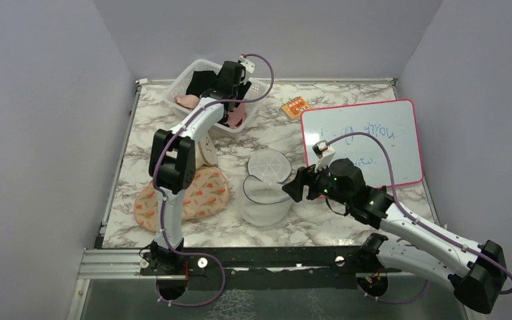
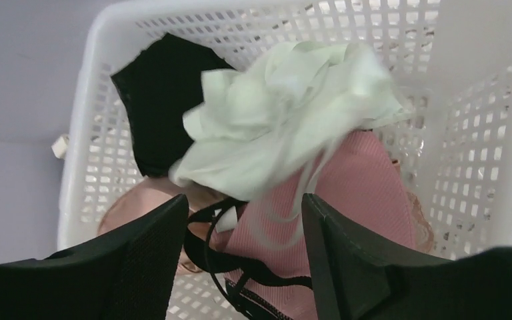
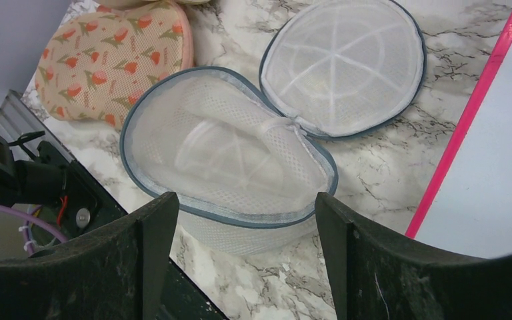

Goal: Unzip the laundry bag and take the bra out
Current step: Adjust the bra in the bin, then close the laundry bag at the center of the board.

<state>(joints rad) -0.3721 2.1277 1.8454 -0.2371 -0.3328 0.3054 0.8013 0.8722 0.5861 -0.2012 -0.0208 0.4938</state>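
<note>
- Left gripper [image 2: 243, 203] hangs released, jaws apart and holding nothing, above the white perforated plastic basket [image 2: 83, 133].
- Just beyond its fingers a crumpled pale green silky garment [image 2: 273, 120], probably the bra, shows blurred over ribbed pink cloth [image 2: 367, 187] and black fabric [image 2: 153, 100].
- Right gripper [image 3: 245, 200] is likewise spread and empty, poised just before the round white mesh laundry bag [image 3: 193, 127], likely to steady it.
- Beyond it, the bag's grey-edged lid [image 3: 343, 63] lies flipped back. The limp drum looks emptied.
</note>
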